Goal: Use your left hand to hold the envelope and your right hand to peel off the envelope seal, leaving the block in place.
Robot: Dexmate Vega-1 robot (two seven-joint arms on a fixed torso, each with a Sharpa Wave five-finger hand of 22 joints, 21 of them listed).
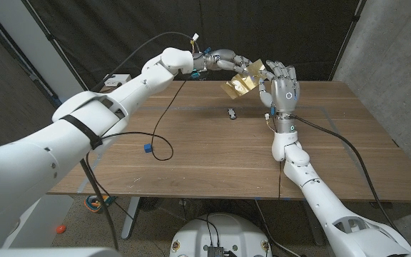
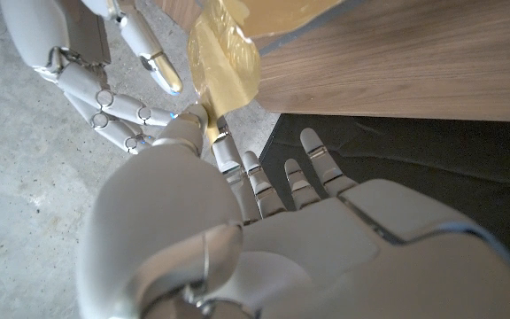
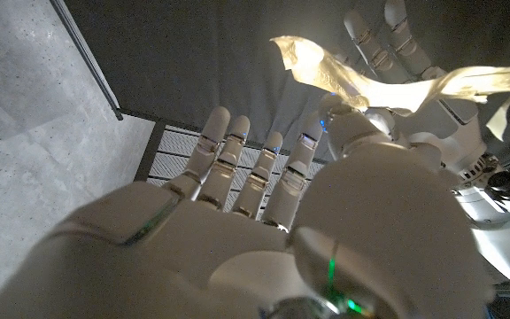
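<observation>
From the head view we see both arms raised above the far edge of the wooden table [image 1: 191, 143], the left hand [image 1: 227, 61] and the right hand [image 1: 280, 87] meeting around a golden-brown envelope [image 1: 242, 80] held in the air, clear of the tabletop. The left hand grips the envelope from its side. The right hand stands upright just beside it with fingers extended, and from that angle we cannot tell whether its thumb pinches anything. The right wrist view adds what the head view lacks: a thin, translucent, crinkled strip, the seal [image 3: 361, 80], runs from the thumb tip of the right hand [image 3: 264, 221] across to the left hand [image 3: 414, 53]; the thumb touches the strip, but the hand is still part open and has not pinched it yet. In the left wrist view the envelope [image 2: 224, 53] looks glossy and creased, held at the thumb of the left hand [image 2: 237, 230], with the fingers [image 2: 113, 111] of the right hand close beside it. A small dark block [image 1: 232, 113] lies on the table near the far edge, below the hands; its shape is too small to make out. A black cable [image 1: 164, 146] with a blue clip [image 1: 148, 148] loops over the table's left part.
</observation>
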